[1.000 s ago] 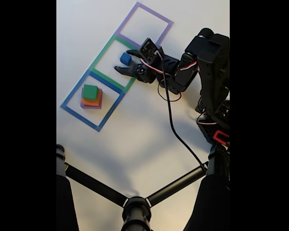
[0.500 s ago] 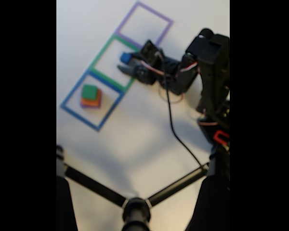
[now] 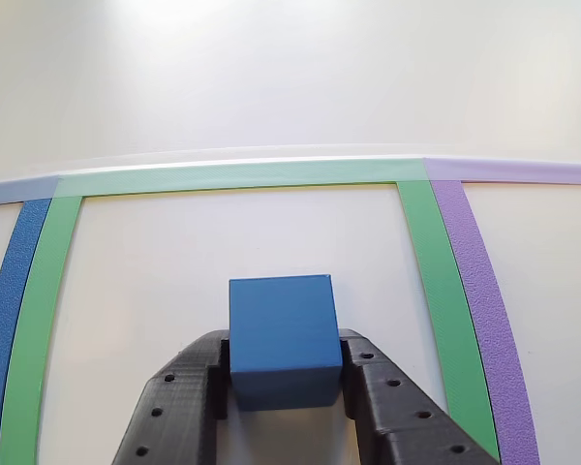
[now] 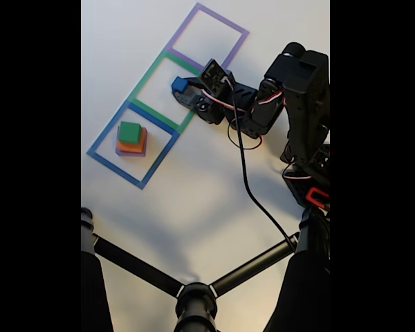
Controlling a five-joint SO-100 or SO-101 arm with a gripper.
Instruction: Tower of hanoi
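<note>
The hand (image 3: 285, 387) is clamped on the blue cube (image 3: 282, 334) over the green outline (image 3: 418, 252). Green block (image 4: 129, 131), orange and purple remain stacked, unmoved.

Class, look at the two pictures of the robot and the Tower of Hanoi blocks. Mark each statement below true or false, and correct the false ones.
1. The hand is closed on the blue cube. True.
2. The blue cube sits on top of the green block. False: it is apart from the stack, held by the hand at the green taped outline.
3. The green block lies on the orange block, inside the blue taped outline. True.
4. The purple taped outline holds a block. False: no block lies inside it.
5. The purple block is at the bottom of the stack. True.
</note>
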